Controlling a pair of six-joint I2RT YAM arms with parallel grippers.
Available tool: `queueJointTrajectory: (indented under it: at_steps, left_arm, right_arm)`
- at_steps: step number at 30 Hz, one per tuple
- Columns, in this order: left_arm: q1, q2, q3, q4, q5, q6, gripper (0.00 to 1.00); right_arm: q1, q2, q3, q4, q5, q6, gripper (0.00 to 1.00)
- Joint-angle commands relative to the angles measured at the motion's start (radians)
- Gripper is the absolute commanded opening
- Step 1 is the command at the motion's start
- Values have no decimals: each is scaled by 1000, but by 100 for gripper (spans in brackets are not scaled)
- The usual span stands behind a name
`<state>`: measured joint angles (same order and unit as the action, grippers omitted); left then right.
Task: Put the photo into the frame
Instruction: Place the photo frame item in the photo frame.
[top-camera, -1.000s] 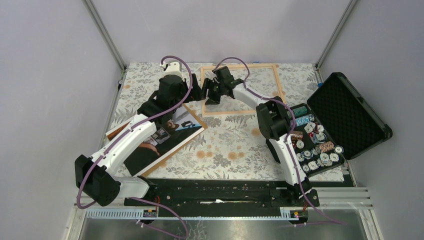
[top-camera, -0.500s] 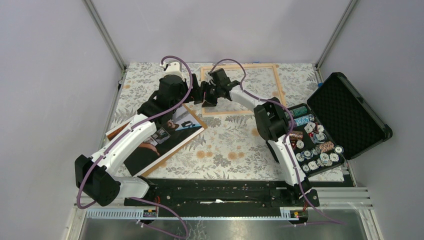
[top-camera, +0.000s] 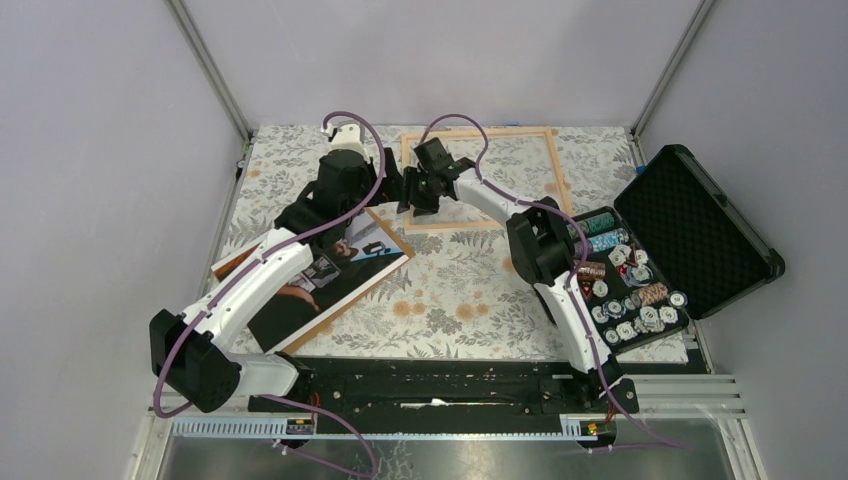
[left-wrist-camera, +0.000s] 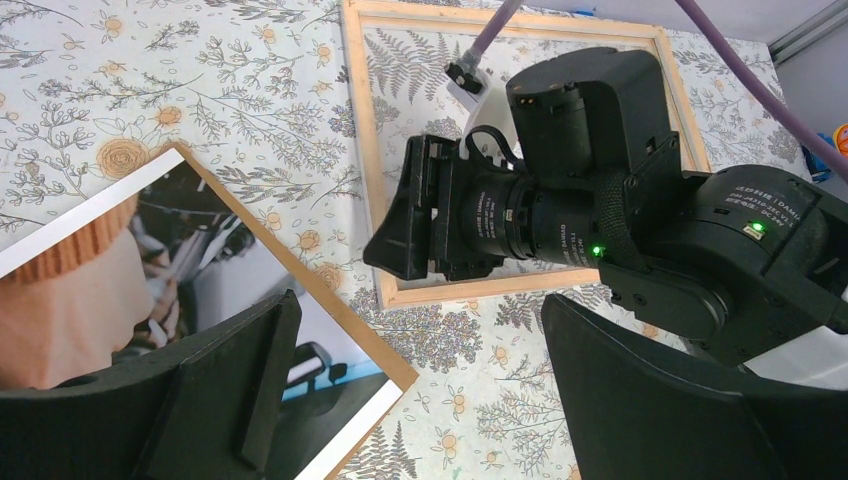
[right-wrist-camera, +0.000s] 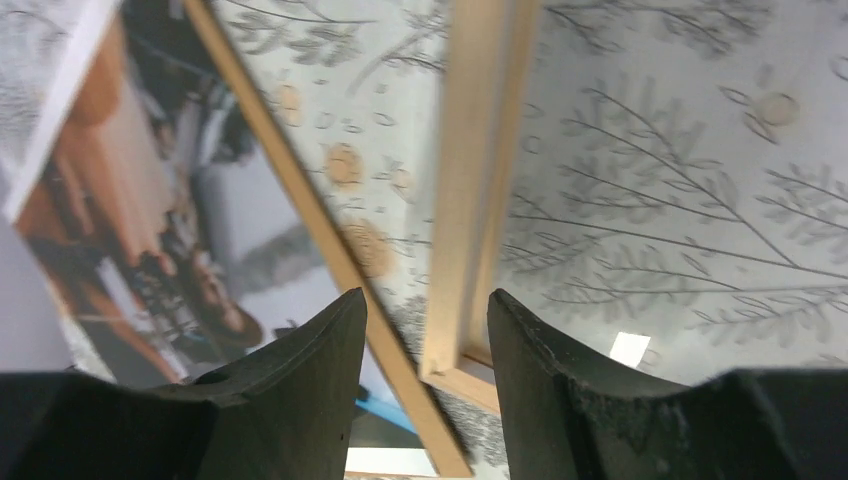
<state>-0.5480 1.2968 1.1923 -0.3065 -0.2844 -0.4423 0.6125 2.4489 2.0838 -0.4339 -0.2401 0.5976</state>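
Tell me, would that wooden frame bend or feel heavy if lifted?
Probably light: the wooden frame is only thin rails around a clear, glossy pane. Gripped at one rail, it would likely hang tilted and flex slightly. Lying flat, it should slide rather than roll.

Frame (left-wrist-camera: 364, 160) rails are left as bare, matt light wood; the photo (left-wrist-camera: 130, 280) is printed smooth. Fingers (right-wrist-camera: 300, 390) are moulded in matt black plastic, and the table (top-camera: 450, 290) is covered with a floral-printed sheet.

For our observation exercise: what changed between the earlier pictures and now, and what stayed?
The right end effector shifted slightly at the frame's near-left corner and straddles its rail without gripping. The left end effector, photo and chip case stayed put.
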Motion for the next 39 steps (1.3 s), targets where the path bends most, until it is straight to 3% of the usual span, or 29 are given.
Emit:
queueJointTrajectory:
  at_steps: [1, 7, 13, 22, 30, 39]
  left_arm:
    - [2, -25, 40, 32, 10, -3, 99]
    - [2, -27, 40, 31, 9, -1, 99]
    - [2, -30, 40, 32, 5, 1, 99]
    - [2, -39, 40, 32, 3, 4, 99]
    - [2, -34, 39, 33, 3, 9, 99]
    - [2, -21, 39, 34, 13, 6, 99]
  right_arm:
    - [7, -21, 25, -147, 99, -53, 55]
    - [7, -77, -14, -67, -73, -45, 60]
    - [-16, -176, 17, -28, -123, -34, 79]
    - [-179, -287, -135, 14, 13, -54, 89]
    - [-180, -254, -166, -6, 194, -111, 90]
    - [-140, -200, -208, 19, 147, -81, 90]
